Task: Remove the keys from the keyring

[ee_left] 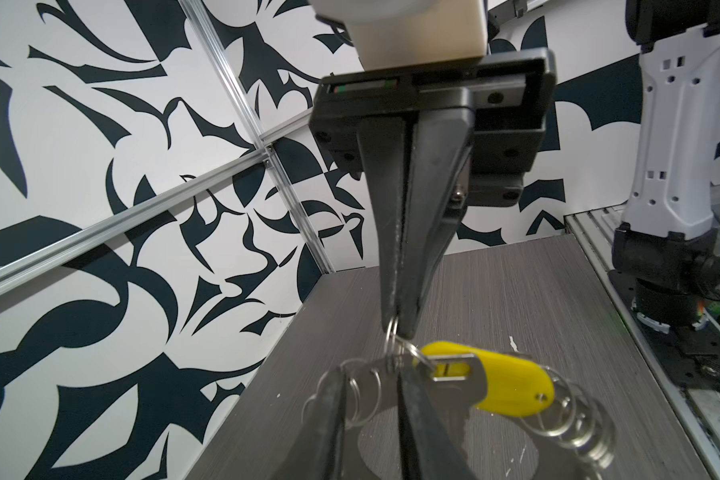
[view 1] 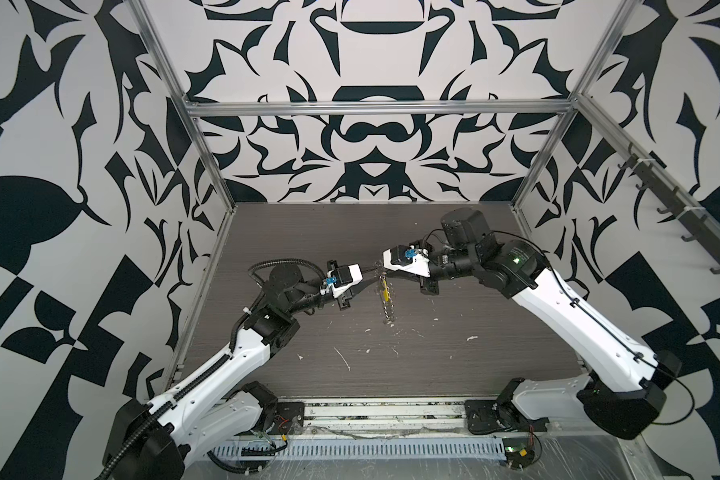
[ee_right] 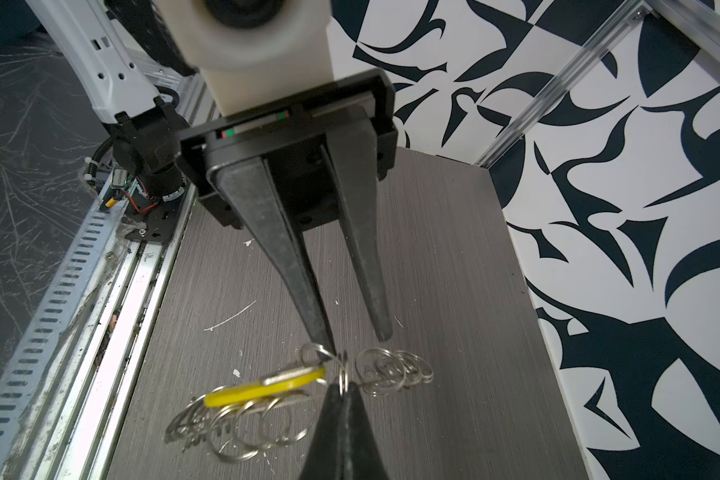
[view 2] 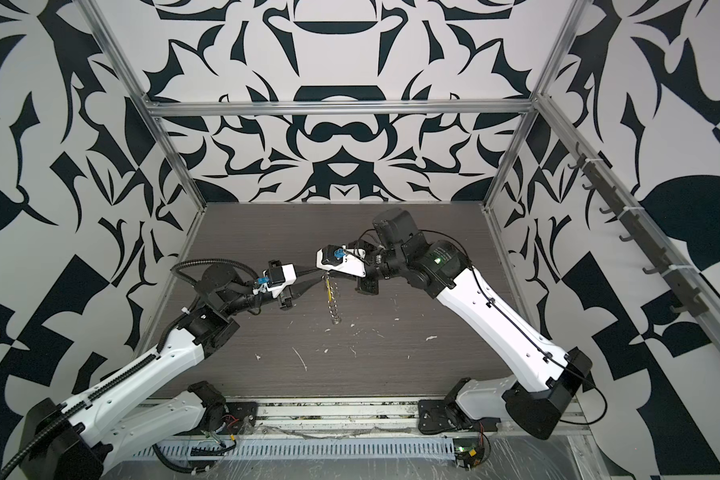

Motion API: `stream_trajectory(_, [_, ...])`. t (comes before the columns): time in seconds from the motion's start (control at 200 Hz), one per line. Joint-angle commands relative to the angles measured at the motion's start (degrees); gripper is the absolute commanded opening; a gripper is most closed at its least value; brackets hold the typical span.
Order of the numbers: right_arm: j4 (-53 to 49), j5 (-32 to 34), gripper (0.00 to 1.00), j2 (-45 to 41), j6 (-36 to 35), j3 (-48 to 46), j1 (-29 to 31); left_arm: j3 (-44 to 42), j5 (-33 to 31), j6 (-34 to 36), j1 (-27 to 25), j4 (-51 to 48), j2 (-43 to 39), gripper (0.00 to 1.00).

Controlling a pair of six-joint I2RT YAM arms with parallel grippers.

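Currently: pincers tip to tip above mid tabletop, keyring dangling under them.
Left arm and right arm both reach in from the near edge, forearms angled inward, wrists levelled so the pincers point at each other. Right pincer is clamped together on one small split ring, and the keyring hangs edge-on straight below that grip. Left pincer has its jaws apart, straddling the ring cluster at the keyring's top edge, one fingertip right at a small ring by the key's head. Key, yellow head, hangs just below both pincer tips, flat against the keyring. The keyring's low end hangs clear of the tabletop.
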Motion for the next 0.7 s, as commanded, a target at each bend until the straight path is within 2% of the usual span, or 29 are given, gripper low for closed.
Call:
stream_trajectory(0.0, [3.6, 0.1, 0.0, -2.4, 1.2, -0.2, 0.2, -1.1, -2.6, -0.5, 0.6, -2.7, -2.0, 0.27])
stream_trajectory(0.125, [5.9, 0.9, 0.0, -3.5, 2.0, -2.2, 0.2, -0.2, -4.4, -6.3, 1.0, -4.2, -2.8, 0.32])
stream_trajectory(0.22, [7.9, 1.8, 0.0, -4.1, 2.2, -3.6, 0.2, 2.1, -5.8, -12.7, 1.1, -7.4, -2.5, 0.42])
stream_trajectory(0.325, [10.3, 2.9, 0.0, -4.8, 2.6, -5.4, 0.2, 4.8, -3.3, -18.8, 1.1, -11.0, -1.5, 0.47])
stream_trajectory(0.49, [11.1, 3.2, 0.0, -4.9, 2.5, -6.1, 0.2, 6.8, 0.4, -25.8, 1.1, -11.3, 0.1, 0.47])
stream_trajectory(0.695, [11.3, 3.4, 0.0, -4.7, 2.5, -6.1, 0.2, 8.1, 3.8, -27.7, 1.1, -11.6, 1.7, 0.42])
